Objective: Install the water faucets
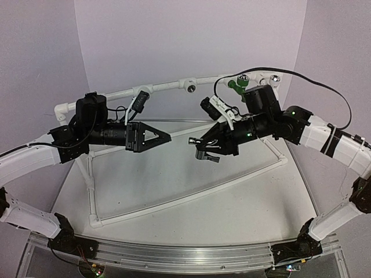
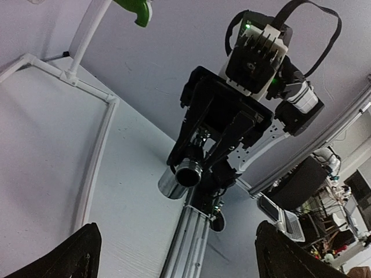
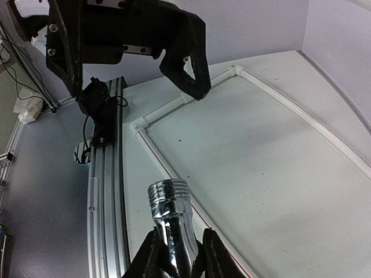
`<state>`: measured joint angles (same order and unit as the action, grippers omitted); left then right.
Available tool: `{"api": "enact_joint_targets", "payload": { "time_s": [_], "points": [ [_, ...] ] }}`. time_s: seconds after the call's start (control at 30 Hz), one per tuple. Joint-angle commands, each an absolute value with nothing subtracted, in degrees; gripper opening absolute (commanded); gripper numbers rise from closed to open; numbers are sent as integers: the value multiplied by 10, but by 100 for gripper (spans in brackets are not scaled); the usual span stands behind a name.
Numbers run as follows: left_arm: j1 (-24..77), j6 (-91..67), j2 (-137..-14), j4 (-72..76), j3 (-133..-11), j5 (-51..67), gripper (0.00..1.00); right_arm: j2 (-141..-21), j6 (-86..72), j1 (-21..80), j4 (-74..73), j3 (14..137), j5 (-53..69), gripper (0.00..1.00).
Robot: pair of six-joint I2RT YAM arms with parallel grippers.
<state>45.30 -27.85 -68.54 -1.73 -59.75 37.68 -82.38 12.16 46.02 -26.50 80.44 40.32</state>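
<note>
My right gripper is shut on the shiny silver faucet and holds it in the air above the table's middle. In the right wrist view the fingers clamp the faucet's body, with its threaded end pointing away. My left gripper is open and empty, facing the right gripper a short gap away. In the left wrist view the silver faucet hangs from the right gripper's fingers. A green faucet sits on the white pipe frame at the back right and also shows in the left wrist view.
The frame's back rail carries round chrome-rimmed sockets. My left gripper's black wrist camera shows in front of the rail at the left. White frame pipes lie across the table. An aluminium rail runs along the near edge.
</note>
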Motion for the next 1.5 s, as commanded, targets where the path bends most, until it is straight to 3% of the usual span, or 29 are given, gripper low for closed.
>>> {"api": "enact_joint_targets", "payload": {
  "time_s": [0.0,0.17,0.33,0.5,0.7,0.9,0.93,1.03,1.17,1.27,1.47],
  "points": [
    [456,-358,-711,38,-611,452,95,-828,101,464,-185,814,471,0],
    [457,-364,-730,43,-621,471,86,-860,96,472,-177,830,477,0],
    [457,-368,-742,45,-625,479,83,-881,95,480,-170,838,480,0],
    [457,-377,-760,45,-629,487,64,-896,92,488,-153,842,485,0],
    [457,-377,-769,45,-633,489,51,-911,91,495,-145,849,488,0],
    [457,-359,-753,46,-632,463,3,-915,81,499,-133,843,487,0],
    [457,-355,-746,48,-628,455,1,-914,70,499,-122,837,489,1],
    [457,-353,-730,63,-617,448,0,-908,26,498,-72,810,502,33],
    [457,-360,-713,89,-599,448,0,-879,-72,495,85,731,514,60],
    [457,-367,-702,113,-585,453,0,-858,-129,486,165,689,528,63],
    [457,-382,-693,144,-569,462,0,-851,-170,476,227,663,548,56]
  ]
}}
